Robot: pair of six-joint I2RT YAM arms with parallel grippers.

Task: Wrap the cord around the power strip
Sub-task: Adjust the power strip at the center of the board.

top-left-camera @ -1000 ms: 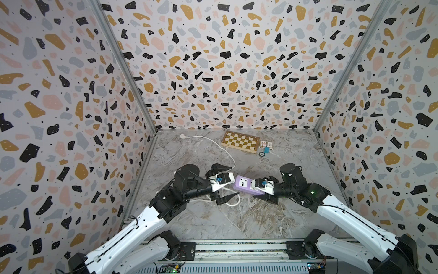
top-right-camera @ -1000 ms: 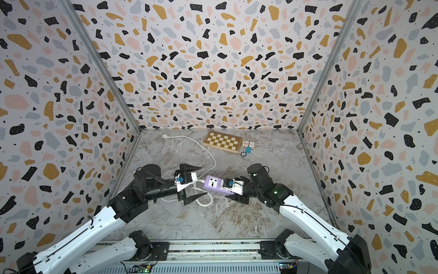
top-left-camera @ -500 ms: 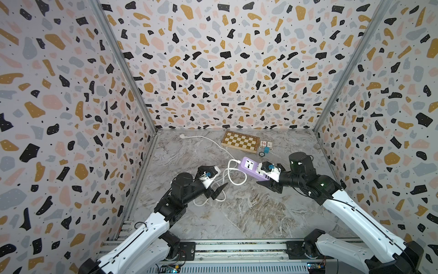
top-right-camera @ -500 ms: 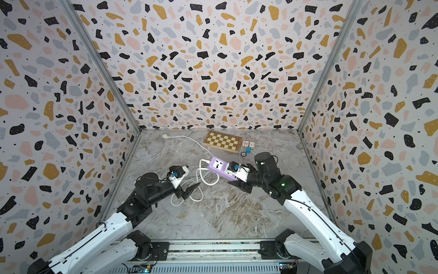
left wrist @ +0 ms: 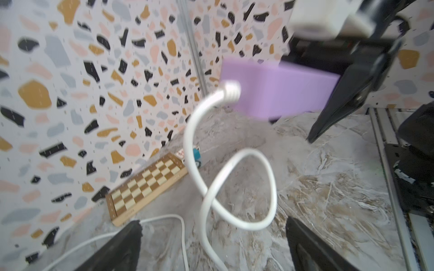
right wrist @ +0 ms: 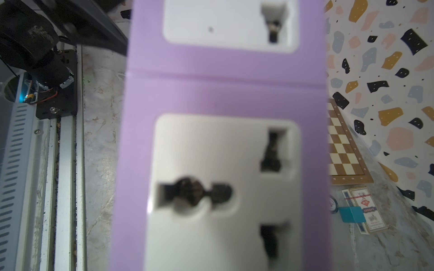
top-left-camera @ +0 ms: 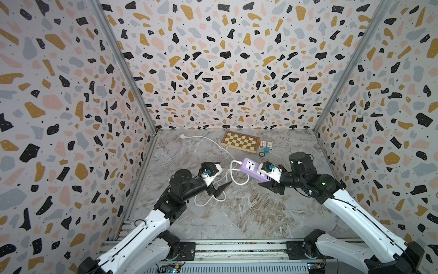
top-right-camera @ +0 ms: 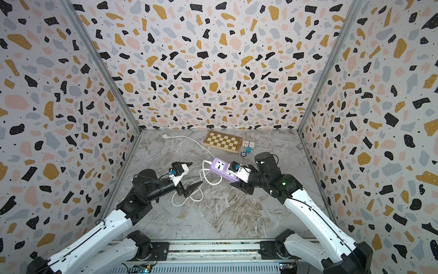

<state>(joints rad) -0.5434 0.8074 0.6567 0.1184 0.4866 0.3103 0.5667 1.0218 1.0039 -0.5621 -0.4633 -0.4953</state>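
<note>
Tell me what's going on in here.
The right end effector is clamped on the port end of the lavender plastic power strip, which appears to be lifted well above the marbled tabletop. The left end effector stands open by the loose loops of the long white cord and grips nothing. The cord trails to its plug at the tabletop's far edge. No turn lies around the strip yet.

We see a wooden chessboard (top-left-camera: 239,141) lying flat on the marbled tabletop (top-left-camera: 248,213) toward twelve o'clock, close to the speckled back wall (top-left-camera: 213,71). At its three o'clock lies a small pack of cards (top-left-camera: 266,143), with a little blue block (top-left-camera: 266,150) at the pack's six o'clock and a small dark round thing (top-left-camera: 261,154) just beside the block at seven o'clock. A metal rail (top-left-camera: 237,246) runs along the tabletop's six o'clock edge.
</note>
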